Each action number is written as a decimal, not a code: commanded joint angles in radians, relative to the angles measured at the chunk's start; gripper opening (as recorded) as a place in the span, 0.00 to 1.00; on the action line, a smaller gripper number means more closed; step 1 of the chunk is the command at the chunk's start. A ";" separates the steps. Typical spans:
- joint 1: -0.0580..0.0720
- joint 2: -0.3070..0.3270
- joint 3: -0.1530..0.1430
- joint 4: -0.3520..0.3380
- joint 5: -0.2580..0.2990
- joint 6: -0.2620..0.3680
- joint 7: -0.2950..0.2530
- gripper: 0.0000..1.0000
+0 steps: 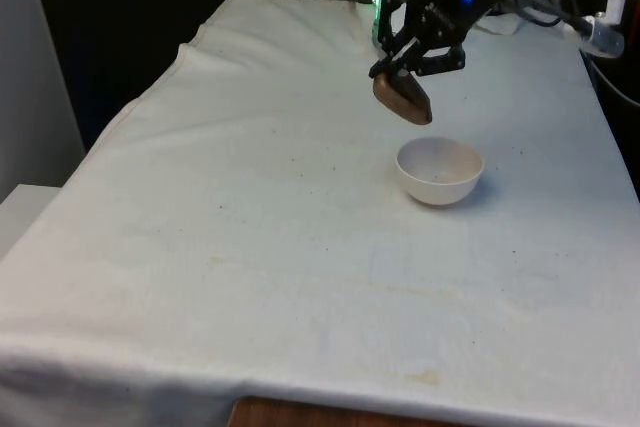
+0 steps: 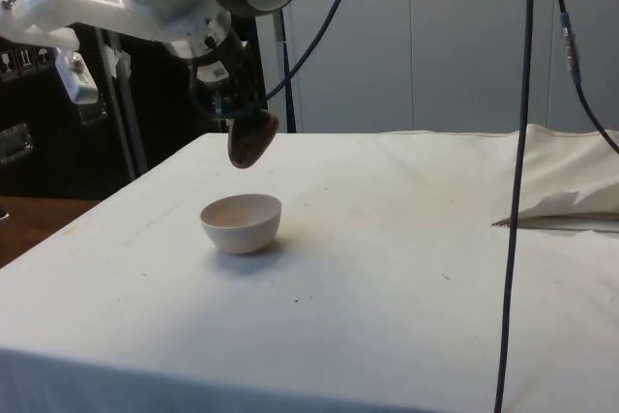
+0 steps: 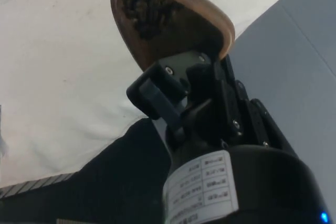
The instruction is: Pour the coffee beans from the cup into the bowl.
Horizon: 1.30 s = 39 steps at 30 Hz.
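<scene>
Pinching a smooth brown wooden cup (image 1: 403, 95) by its rim, the gripper (image 1: 415, 59) held it tilted in the air above a round, matte white bowl (image 1: 440, 171). Dark coffee beans (image 3: 144, 3) lay inside the cup. The bowl stood towards the far edge of the wrinkled white tablecloth (image 1: 250, 247), black curtains (image 1: 130, 7) behind.

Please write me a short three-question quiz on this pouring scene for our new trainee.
1. True or false: the brown cup is standing on the cloth.
2. Where are the coffee beans now? A) in the white bowl B) inside the cup C) scattered on the cloth
3. Fill in: the tool holds the cup tilted in the air, above and just beside the ____.

Key:
1. False; it is held up off the cloth.
2. B; the wrist view shows dark beans in the cup, and the bowl looks empty.
3. bowl
</scene>
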 commanded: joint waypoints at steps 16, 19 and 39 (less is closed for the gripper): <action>0.002 0.007 0.022 -0.010 -0.086 -0.002 0.016 0.00; 0.001 0.004 0.025 -0.016 -0.099 0.004 0.017 0.00; -0.001 -0.008 0.036 -0.047 -0.178 0.034 0.044 0.00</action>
